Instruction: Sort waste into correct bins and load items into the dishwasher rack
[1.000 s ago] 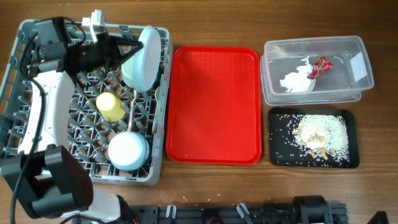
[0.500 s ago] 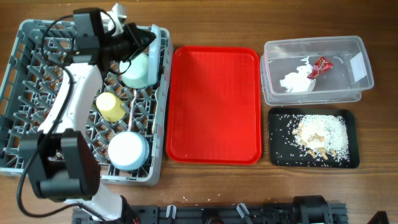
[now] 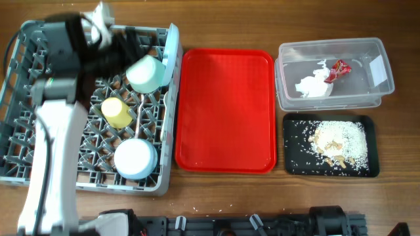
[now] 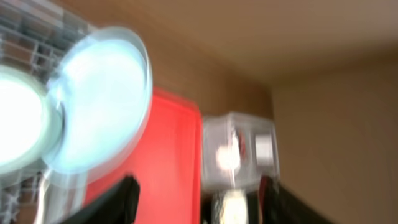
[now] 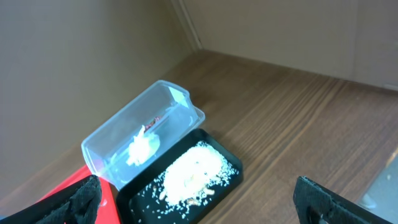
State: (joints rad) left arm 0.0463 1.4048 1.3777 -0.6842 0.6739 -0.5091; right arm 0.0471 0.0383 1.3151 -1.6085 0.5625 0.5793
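Observation:
The grey dishwasher rack (image 3: 26, 131) fills the left of the overhead view. A light blue plate (image 3: 170, 56) stands on edge against its right wall, beside a mint-green bowl (image 3: 146, 72). A yellow cup (image 3: 117, 112) sits near the rack's middle. My left gripper (image 3: 134, 43) hovers blurred just left of the plate. In the left wrist view this gripper (image 4: 199, 205) is open and empty, with the plate (image 4: 99, 99) ahead of it. My right gripper (image 5: 199, 208) is open, facing the black tray (image 5: 134, 199) of crumbs (image 5: 193, 171). The clear tub (image 3: 328, 44) holds a white napkin (image 3: 314, 86) and a red wrapper (image 3: 340, 67).
A flat red tray (image 3: 226, 111) lies between the rack and the bins. A pale blue round dish (image 3: 134, 159) sits upside down at the rack's front. The black tray (image 3: 293, 164) with crumbs (image 3: 336, 141) lies in front of the clear tub.
My left gripper carried the plate to the rack's right wall, opened and let it go. The plate now stands on edge there and the arm has drawn back left.

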